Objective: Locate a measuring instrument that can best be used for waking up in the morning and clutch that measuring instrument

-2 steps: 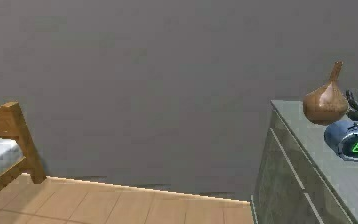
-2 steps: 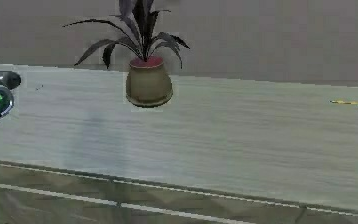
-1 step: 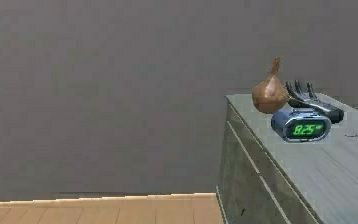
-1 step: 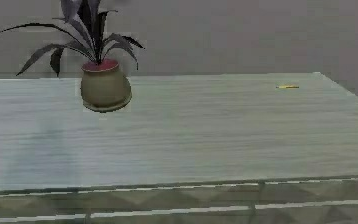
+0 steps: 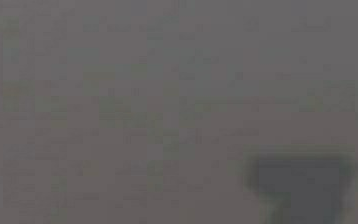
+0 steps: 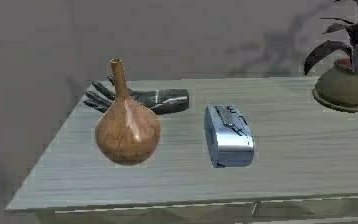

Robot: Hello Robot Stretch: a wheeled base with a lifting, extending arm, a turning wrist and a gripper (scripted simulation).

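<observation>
Arm side view gave me the pale wood-grain bench (image 6: 307, 170) running across the picture. Nearest its front edge, toward the left, a brown round-bellied vase (image 6: 127, 125) with a narrow neck stood upright. Just right of it and a little farther back, apart from it, lay a small silvery-blue boxy device that I took for the alarm clock (image 6: 229, 135), near the middle of the bench. Behind the vase a dark flat object (image 6: 167, 100) with pale stripes at its right end lay on the bench, partly hidden by the vase's neck. At the far right a potted plant (image 6: 345, 80) stood well apart from the clock, against a grey wall (image 6: 47, 40). I could not tell the end effector's state.
</observation>
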